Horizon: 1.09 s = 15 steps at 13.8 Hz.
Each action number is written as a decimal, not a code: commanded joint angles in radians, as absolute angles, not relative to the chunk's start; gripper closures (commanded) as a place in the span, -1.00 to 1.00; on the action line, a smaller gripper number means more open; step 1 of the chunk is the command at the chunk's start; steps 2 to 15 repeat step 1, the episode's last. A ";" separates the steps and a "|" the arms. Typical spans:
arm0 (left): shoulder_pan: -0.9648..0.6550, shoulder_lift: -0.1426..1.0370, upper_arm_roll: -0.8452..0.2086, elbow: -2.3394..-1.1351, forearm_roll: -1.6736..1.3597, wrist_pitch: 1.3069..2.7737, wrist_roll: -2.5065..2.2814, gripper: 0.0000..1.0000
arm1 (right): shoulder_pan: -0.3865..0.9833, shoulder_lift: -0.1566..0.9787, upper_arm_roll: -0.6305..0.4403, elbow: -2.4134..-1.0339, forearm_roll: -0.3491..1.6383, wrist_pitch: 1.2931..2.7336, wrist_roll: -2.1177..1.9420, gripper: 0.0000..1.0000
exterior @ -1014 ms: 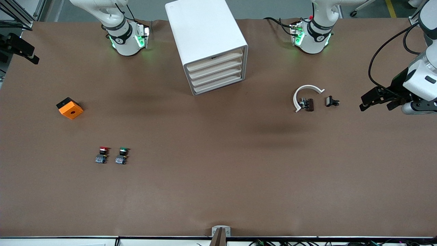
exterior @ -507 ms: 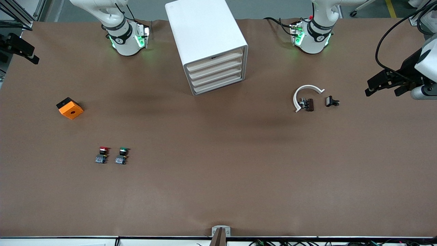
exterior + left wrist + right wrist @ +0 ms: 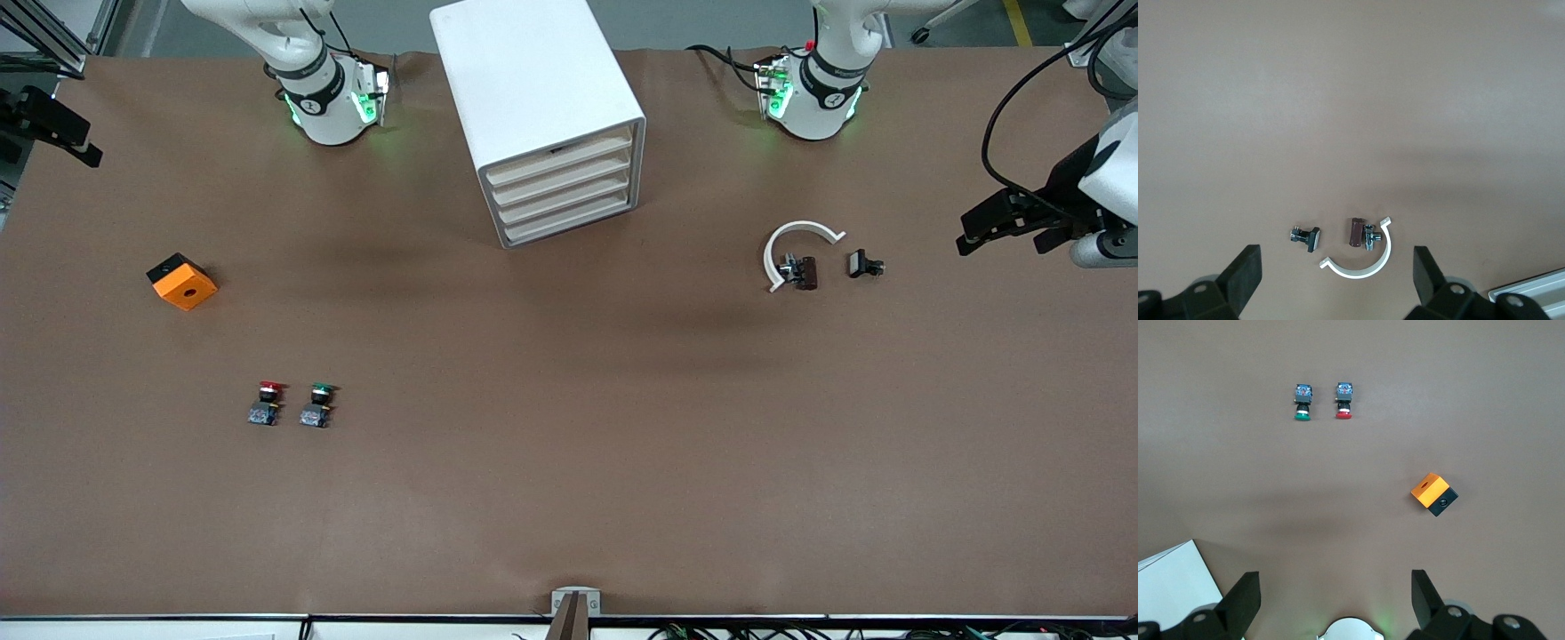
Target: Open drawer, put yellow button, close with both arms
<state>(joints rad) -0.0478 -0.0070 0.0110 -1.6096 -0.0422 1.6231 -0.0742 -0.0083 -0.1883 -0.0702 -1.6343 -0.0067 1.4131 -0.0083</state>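
All four drawers of the cabinet sit shut; left gripper and right gripper gape wide, empty

You find no wording, brand, number or sign that can be read anywhere here. The dark bands on the two arm bases carry a small white mark each, but you cannot make out what it says. The white cabinet, the orange block and the red-capped button and green-capped button show no lettering that you can read.
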 commanded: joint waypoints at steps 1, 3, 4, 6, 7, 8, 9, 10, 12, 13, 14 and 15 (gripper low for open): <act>-0.048 -0.006 0.014 -1.598 -0.020 1.606 -0.072 -1.00 | -0.005 -0.202 -0.067 -1.640 -0.026 1.408 -0.014 -1.00; -0.048 -0.006 0.014 -1.598 -0.020 1.606 -0.072 -1.00 | -0.005 -0.202 -0.067 -1.640 -0.026 1.408 -0.014 -1.00; -0.048 -0.006 0.014 -1.598 -0.020 1.606 -0.072 -1.00 | -0.005 -0.202 -0.067 -1.640 -0.026 1.408 -0.014 -1.00; -0.048 -0.006 0.014 -1.598 -0.020 1.606 -0.072 -1.00 | -0.005 -0.202 -0.067 -1.640 -0.026 1.408 -0.014 -1.00; -0.048 -0.006 0.014 -1.598 -0.020 1.606 -0.072 -1.00 | -0.005 -0.202 -0.067 -1.640 -0.026 1.408 -0.014 -1.00; -0.048 -0.006 0.014 -1.598 -0.020 1.606 -0.072 -1.00 | -0.005 -0.202 -0.067 -1.640 -0.026 1.408 -0.014 -1.00; -0.048 -0.006 0.014 -1.598 -0.020 1.606 -0.072 -1.00 | -0.005 -0.202 -0.067 -1.640 -0.026 1.408 -0.014 -1.00; -0.048 -0.006 0.014 -1.598 -0.020 1.606 -0.072 -1.00 | -0.005 -0.202 -0.067 -1.640 -0.026 1.408 -0.014 -1.00; -0.048 -0.006 0.014 -1.598 -0.020 1.606 -0.072 -1.00 | -0.005 -0.202 -0.067 -1.640 -0.026 1.408 -0.014 -1.00; -0.048 -0.006 0.014 -1.598 -0.020 1.606 -0.072 -1.00 | -0.005 -0.202 -0.067 -1.640 -0.026 1.408 -0.014 -1.00; -0.048 -0.006 0.014 -1.598 -0.020 1.606 -0.072 -1.00 | -0.005 -0.202 -0.067 -1.640 -0.026 1.408 -0.014 -1.00; -0.048 -0.006 0.014 -1.598 -0.020 1.606 -0.072 -1.00 | -0.005 -0.202 -0.067 -1.640 -0.026 1.408 -0.014 -1.00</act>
